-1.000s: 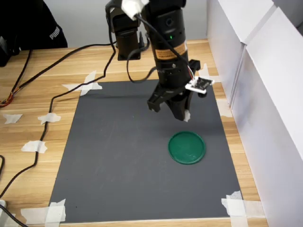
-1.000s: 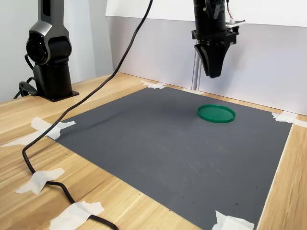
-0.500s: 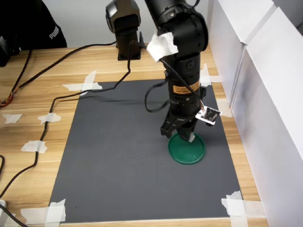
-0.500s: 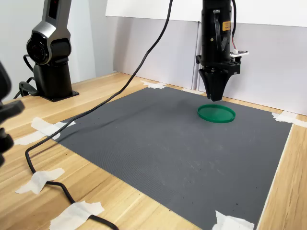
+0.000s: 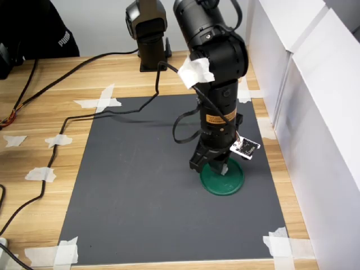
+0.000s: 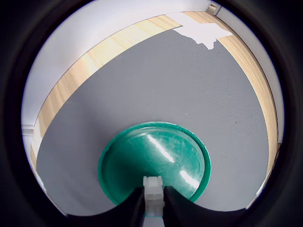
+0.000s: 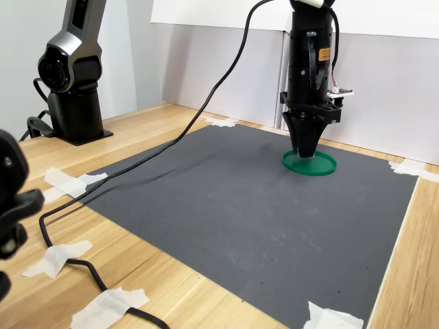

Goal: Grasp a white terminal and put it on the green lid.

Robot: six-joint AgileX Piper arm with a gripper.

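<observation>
The green lid (image 5: 232,181) lies flat on the dark grey mat (image 5: 140,185), toward the first exterior view's right. In the wrist view the lid (image 6: 156,156) fills the middle, and the white terminal (image 6: 153,188), a tiny stepped block, is pinched between the two dark fingertips. My gripper (image 5: 220,167) points straight down with its tips just over the lid's inner face, near the middle. The second exterior view shows the gripper (image 7: 305,154) the same way, low over the lid (image 7: 321,166). Whether the terminal touches the lid I cannot tell.
White panels (image 5: 304,84) wall off the first exterior view's right side, close to the arm. A black cable (image 5: 73,112) crosses the wooden table (image 5: 39,140) to the mat's far edge. Tape pieces (image 5: 101,101) hold the mat's corners. The arm's base (image 5: 147,34) stands at the back.
The gripper, holding the terminal, has come down from high over the lid to close over it.
</observation>
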